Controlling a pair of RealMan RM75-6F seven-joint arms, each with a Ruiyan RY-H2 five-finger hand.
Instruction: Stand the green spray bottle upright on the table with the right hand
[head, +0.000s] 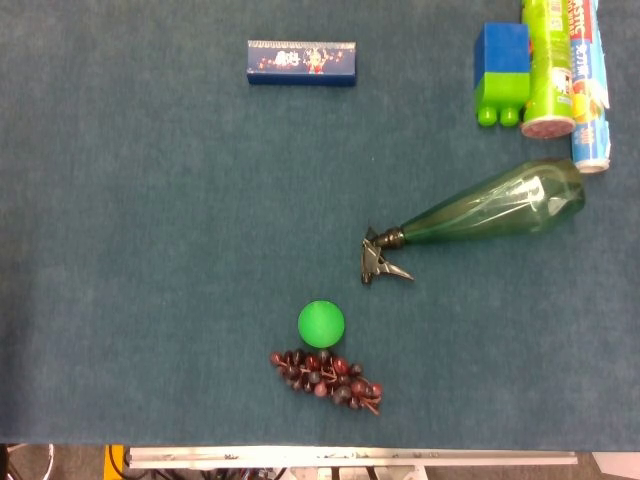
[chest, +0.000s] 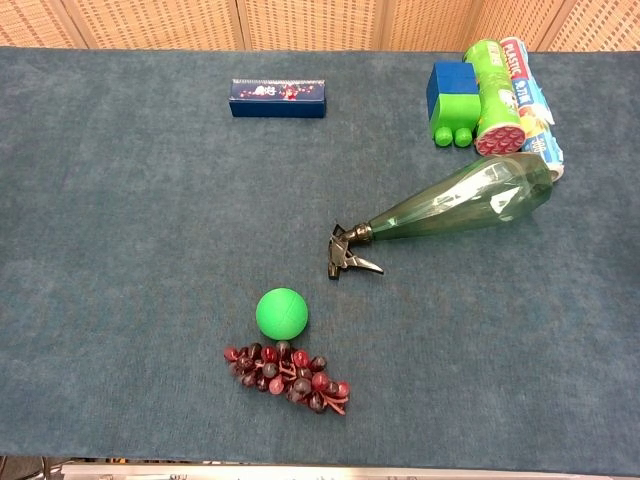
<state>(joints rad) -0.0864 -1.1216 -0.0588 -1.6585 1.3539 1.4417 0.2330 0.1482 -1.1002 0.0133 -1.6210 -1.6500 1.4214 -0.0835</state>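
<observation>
1. From the head view, the green spray bottle (head: 495, 209) lies flat on its side on the blue cloth-covered table (head: 150, 250), over on the right half. Its wide base points toward the upper right and its black trigger nozzle (head: 381, 257) points toward the lower left.
2. Just past the bottle's base are a lime-green canister (head: 546, 65) and a blue-and-white tube (head: 588, 85), both lying down side by side. The tube's end is very near the bottle's base; I cannot tell whether they touch.
3. A toy block (head: 501, 75), blue on top and green below, lies just beside the canister on its left.
4. A dark blue printed box (head: 301, 62) lies well apart, toward the far middle of the table.
5. Nearer the front edge, a green ball (head: 321, 323) touches a bunch of dark red grapes (head: 326, 377) just below it. Both are below and left of the nozzle, clear of it.
6. Neither hand shows here, so I cannot say how their fingers are set.
7. From the chest view the layout is the same: the green spray bottle (chest: 462, 205) lies on its side with the nozzle (chest: 349, 252) toward the table's middle, near the canister (chest: 493, 95) and tube (chest: 531, 95).
8. The ball (chest: 282, 313) and grapes (chest: 288, 376) are close to the front, the box (chest: 278, 98) far back.
9. No hand appears here either.
</observation>
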